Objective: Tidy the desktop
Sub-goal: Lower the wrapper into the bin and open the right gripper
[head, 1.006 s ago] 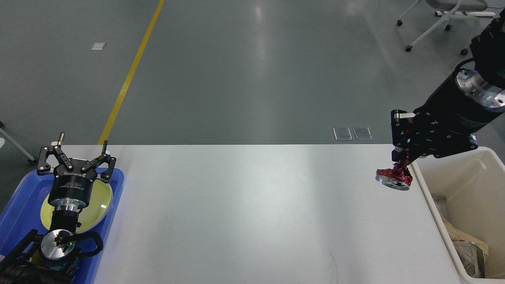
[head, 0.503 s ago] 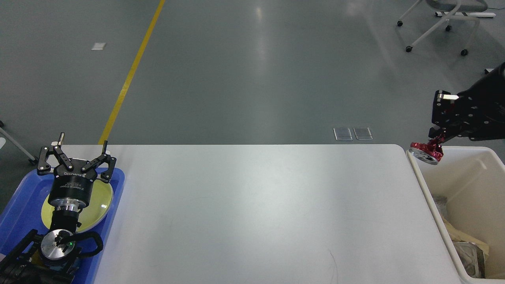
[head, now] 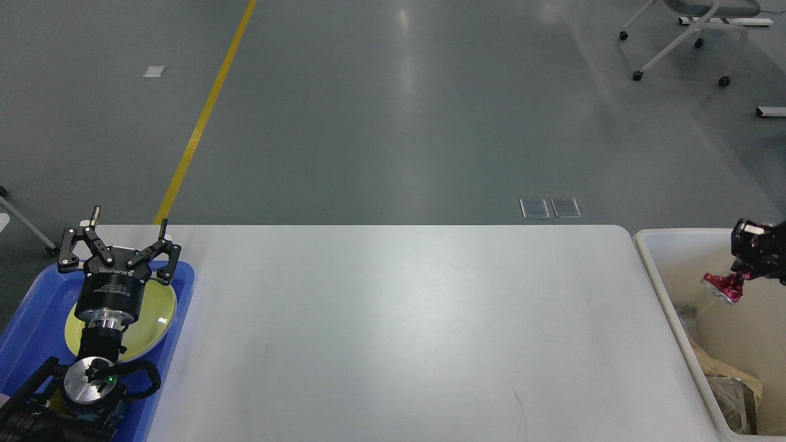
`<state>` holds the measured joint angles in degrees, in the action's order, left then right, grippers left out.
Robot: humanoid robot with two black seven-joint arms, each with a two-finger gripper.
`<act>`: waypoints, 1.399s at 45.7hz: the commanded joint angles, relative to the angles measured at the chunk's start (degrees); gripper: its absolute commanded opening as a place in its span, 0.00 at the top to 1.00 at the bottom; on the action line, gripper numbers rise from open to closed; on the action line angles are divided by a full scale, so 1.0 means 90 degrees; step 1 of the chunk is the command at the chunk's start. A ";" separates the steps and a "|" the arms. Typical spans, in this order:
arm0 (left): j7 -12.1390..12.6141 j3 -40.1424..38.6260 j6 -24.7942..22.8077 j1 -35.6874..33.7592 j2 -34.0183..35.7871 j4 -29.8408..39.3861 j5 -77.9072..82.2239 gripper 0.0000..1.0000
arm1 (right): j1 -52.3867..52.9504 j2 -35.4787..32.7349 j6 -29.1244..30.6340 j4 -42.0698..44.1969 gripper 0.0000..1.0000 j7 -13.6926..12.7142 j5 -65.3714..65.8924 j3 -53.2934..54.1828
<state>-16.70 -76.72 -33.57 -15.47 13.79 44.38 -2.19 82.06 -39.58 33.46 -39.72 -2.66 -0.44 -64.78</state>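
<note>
Over the cream-white rectangular plastic bin, beside the wide white counter, my right gripper has its jaws clamped on a crushed red drink can. My left gripper hangs over the blue plastic tray, jaws spread.

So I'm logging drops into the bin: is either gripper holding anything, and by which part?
The right gripper pinches a crushed red can by its upper end, over the cream bin. The left gripper is open and holds nothing.

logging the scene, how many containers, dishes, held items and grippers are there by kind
containers: 2, the blue plastic tray and the cream-white rectangular bin
dishes: 1, the round yellow-green plate
held items: 1, the crushed red can
grippers: 2, left gripper, right gripper
total: 6
</note>
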 commanded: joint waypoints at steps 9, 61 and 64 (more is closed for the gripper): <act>0.0000 0.0000 0.0000 0.0000 0.0001 0.0000 0.0008 0.04 | -0.3999 0.1399 -0.1138 0.3835 1.00 -0.0017 -0.0068 0.1856; 0.0000 0.0000 0.0000 0.0000 0.0001 0.0000 -0.0001 0.04 | -0.5944 0.2347 -0.5514 0.4140 0.00 -0.0300 -0.0097 0.1944; 0.0000 0.0000 0.0000 0.0000 0.0001 0.0000 0.0008 0.04 | -0.5925 0.2308 -0.5495 0.4140 0.00 -0.0271 -0.0107 0.1974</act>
<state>-16.70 -76.72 -33.57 -15.47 13.80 44.38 -2.17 28.50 -18.41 -16.17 -2.42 -5.51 -1.26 -47.27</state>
